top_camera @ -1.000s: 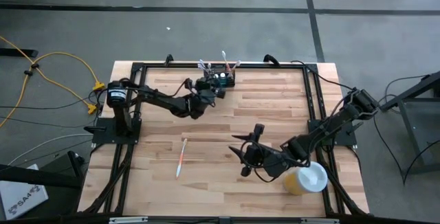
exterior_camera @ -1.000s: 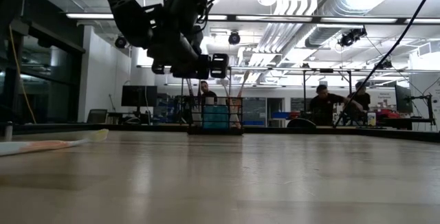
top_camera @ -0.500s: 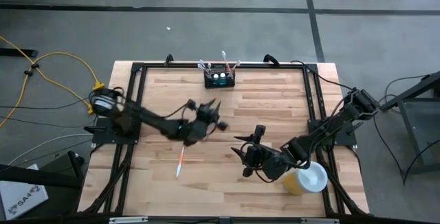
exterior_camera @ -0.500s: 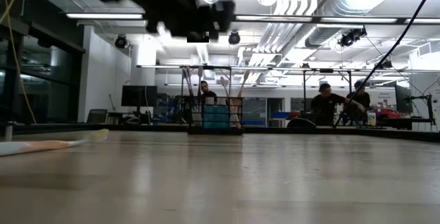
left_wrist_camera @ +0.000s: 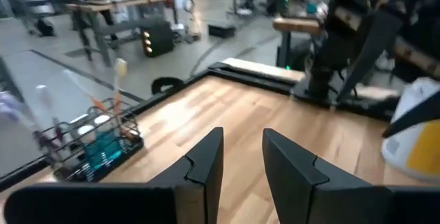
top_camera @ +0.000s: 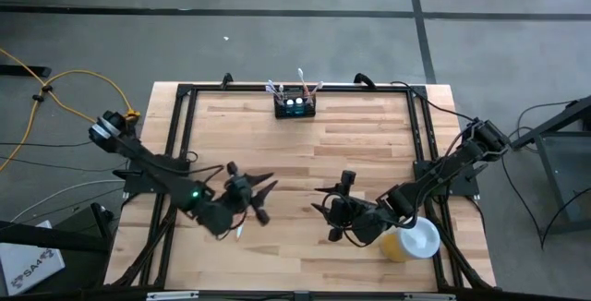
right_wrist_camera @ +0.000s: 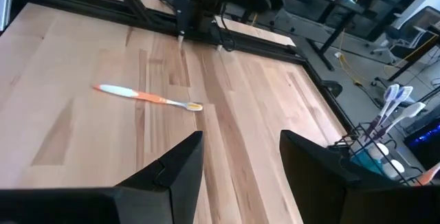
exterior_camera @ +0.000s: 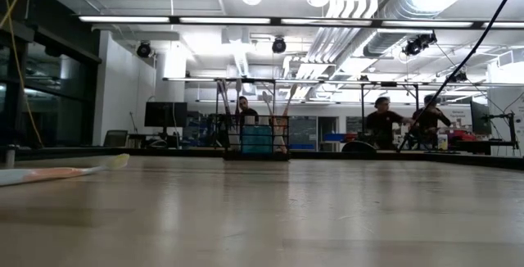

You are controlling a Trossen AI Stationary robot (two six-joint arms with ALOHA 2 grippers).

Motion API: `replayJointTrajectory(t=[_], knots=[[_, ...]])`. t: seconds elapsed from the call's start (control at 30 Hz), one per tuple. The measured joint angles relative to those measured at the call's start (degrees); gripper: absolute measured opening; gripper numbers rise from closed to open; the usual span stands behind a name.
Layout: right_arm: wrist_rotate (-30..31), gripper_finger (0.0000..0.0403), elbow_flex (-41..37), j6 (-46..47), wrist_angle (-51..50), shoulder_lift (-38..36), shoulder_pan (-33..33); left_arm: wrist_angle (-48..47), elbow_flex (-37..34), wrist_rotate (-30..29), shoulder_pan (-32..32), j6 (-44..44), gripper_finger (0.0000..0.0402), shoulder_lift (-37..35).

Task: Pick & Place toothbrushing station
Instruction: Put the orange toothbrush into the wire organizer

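- Covering most of the high view is a light wooden table (top_camera: 305, 153) of long planks, with a black metal frame along its edges and grey floor all around.
- Yellow cables (top_camera: 55, 84) lie on the floor to the left of the table.
- The toothbrushing station (top_camera: 295, 104), a small black caddy with toothbrushes standing in it, sits at the middle of the far edge of the table, well apart from both arms.
- The left gripper (top_camera: 256, 195) is over the near left part of the table; its jaws are parted and they grasp nothing.
- An orange and white toothbrush (right_wrist_camera: 148, 97) lies flat on the wood; in the high view the left arm covers most of it.
- The right gripper (top_camera: 329, 211) is near the middle of the near half, its jaws about half open and empty.
- A yellow cup with a white lid (top_camera: 411, 239) stands just beside the right arm, close to the near right corner.
- The low view shows the room behind: ceiling lamps, pipes, desks with screens, and people (exterior_camera: 385, 124) sitting far away.
- No arm appears in the low view.
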Motion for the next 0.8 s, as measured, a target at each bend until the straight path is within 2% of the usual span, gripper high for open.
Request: replayJointTrajectory(t=[0.1, 0.17, 0.37, 0.5, 0.6, 0.8], knots=[[-0.2, 0.0185, 0.0, 0.5, 0.0, 0.0, 0.0, -0.5, 0.0, -5.6, -3.0, -3.3, 0.0097, -0.2], [-0.3, 0.0185, 0.0, 0.7, 0.0, 0.0, 0.0, -0.6, 0.0, -7.0, -4.7, -4.8, 0.0097, 0.0], [-0.9, 0.0185, 0.0, 0.7, -0.1, 0.0, 0.0, -3.0, 0.0, -6.7, -7.8, -13.9, 0.0097, 1.4], [-2.1, 0.0185, 0.0, 0.8, -0.4, 0.0, 0.0, -9.3, -0.1, -5.0, -8.2, -23.1, 0.0097, 1.5], [-2.1, 0.0185, 0.0, 1.1, -0.8, 0.0, 0.0, -17.4, -0.1, -0.9, -7.2, -34.0, 0.0097, 1.5], [-2.3, 0.0185, 0.0, 1.3, -1.5, 0.0, 0.0, -39.4, -0.1, 16.3, -1.8, -61.7, 0.0097, 2.3]])
